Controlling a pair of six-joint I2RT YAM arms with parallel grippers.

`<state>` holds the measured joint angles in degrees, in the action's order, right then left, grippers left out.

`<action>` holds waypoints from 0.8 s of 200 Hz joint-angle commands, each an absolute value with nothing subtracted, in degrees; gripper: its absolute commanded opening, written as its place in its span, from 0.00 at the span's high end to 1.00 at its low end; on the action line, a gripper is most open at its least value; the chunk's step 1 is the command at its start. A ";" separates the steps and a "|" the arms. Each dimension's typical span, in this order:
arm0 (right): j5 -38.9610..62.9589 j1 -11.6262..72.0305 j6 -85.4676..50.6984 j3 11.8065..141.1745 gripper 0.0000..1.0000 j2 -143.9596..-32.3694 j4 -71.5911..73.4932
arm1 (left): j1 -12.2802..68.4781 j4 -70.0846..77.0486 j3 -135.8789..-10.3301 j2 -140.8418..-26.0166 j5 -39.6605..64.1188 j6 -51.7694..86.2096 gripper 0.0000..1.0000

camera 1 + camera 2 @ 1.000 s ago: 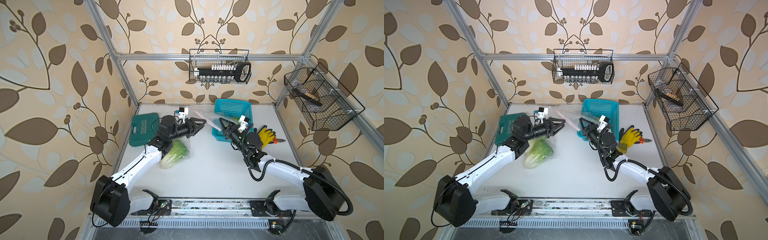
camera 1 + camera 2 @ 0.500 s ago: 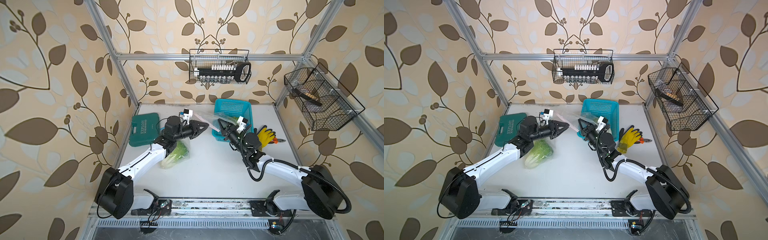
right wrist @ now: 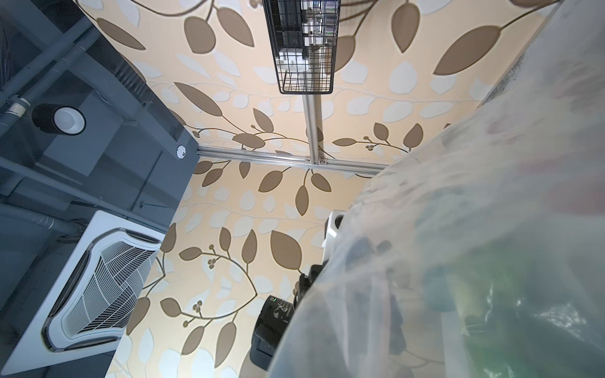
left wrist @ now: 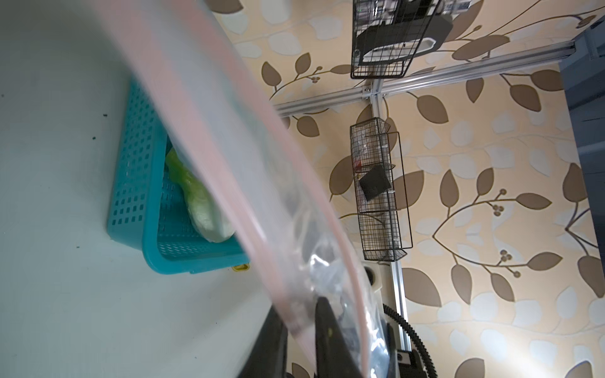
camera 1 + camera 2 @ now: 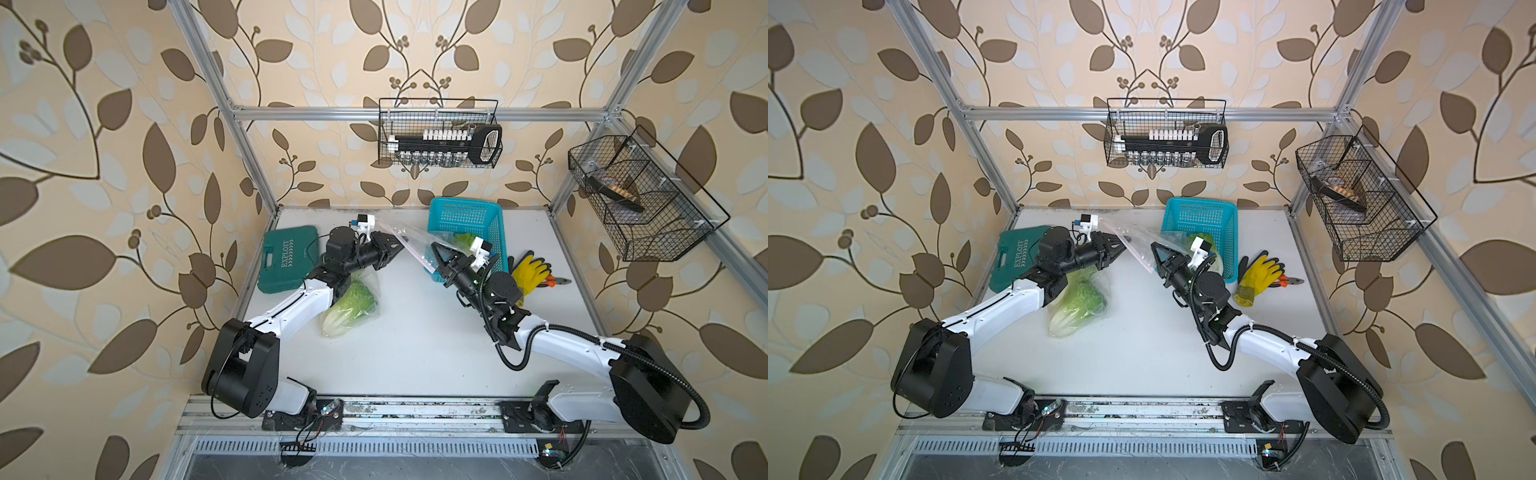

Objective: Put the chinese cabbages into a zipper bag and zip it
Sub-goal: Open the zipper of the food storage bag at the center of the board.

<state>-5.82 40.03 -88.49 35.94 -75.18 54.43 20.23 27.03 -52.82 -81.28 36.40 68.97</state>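
Note:
The clear zipper bag (image 5: 409, 249) with a pink zip strip hangs above the table, stretched between both grippers. My left gripper (image 5: 400, 248) is closed down on its edge. In the left wrist view the strip (image 4: 294, 322) sits between the two black fingers (image 4: 327, 337), with only a narrow gap. My right gripper (image 5: 434, 248) is shut on the bag's other side, and plastic (image 3: 458, 229) covers most of the right wrist view. One chinese cabbage (image 5: 349, 307) lies under the left forearm, seemingly in clear plastic. Another cabbage (image 4: 203, 206) lies in the blue basket (image 5: 465, 216).
A green tool case (image 5: 289, 257) lies at the far left of the table. A yellow glove (image 5: 530, 268) and pliers (image 5: 555, 281) lie to the right of the basket. Wire racks hang on the back wall (image 5: 440, 133) and the right wall (image 5: 640, 203).
My left gripper has moved slightly left and down at the bag's edge and its jaws have narrowed onto it. The right gripper stayed shut on the bag and shifted only slightly.

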 commanded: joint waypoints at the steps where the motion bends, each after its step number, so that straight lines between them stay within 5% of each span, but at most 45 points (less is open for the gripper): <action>1: -7.21 40.34 -90.08 34.54 1.00 -74.58 56.54 | 20.30 32.10 -55.70 -79.51 35.65 70.09 0.91; 14: -7.03 40.34 -90.33 34.41 1.00 -74.78 56.66 | 20.31 30.94 -56.18 -79.31 35.55 69.02 1.00; 39: -6.01 40.34 -91.35 34.19 1.00 -74.77 55.57 | 19.37 24.47 -59.56 -77.69 35.59 63.79 1.00; 54: -6.06 40.34 -91.22 33.35 0.87 -73.53 53.66 | 18.75 13.54 -65.54 -76.15 35.92 56.03 1.00; 70: -4.48 39.56 -90.31 32.49 0.62 -70.49 47.35 | 18.63 -2.80 -74.54 -75.33 34.82 44.09 1.00; 86: -2.45 38.14 -87.78 31.46 0.53 -66.76 40.14 | 18.55 -18.57 -84.72 -75.64 32.08 34.32 1.00; 112: 4.81 34.15 -73.83 36.76 0.50 -60.59 12.83 | 18.54 -40.48 -101.35 -79.16 25.80 22.57 1.00; 136: 0.43 33.91 -50.66 51.38 0.46 -61.96 -20.76 | 20.04 -55.85 -114.17 -86.11 22.56 15.45 1.00; 160: -4.40 33.74 -42.66 58.00 0.44 -64.63 -31.22 | 26.43 -66.41 -122.41 -92.72 15.83 9.57 1.00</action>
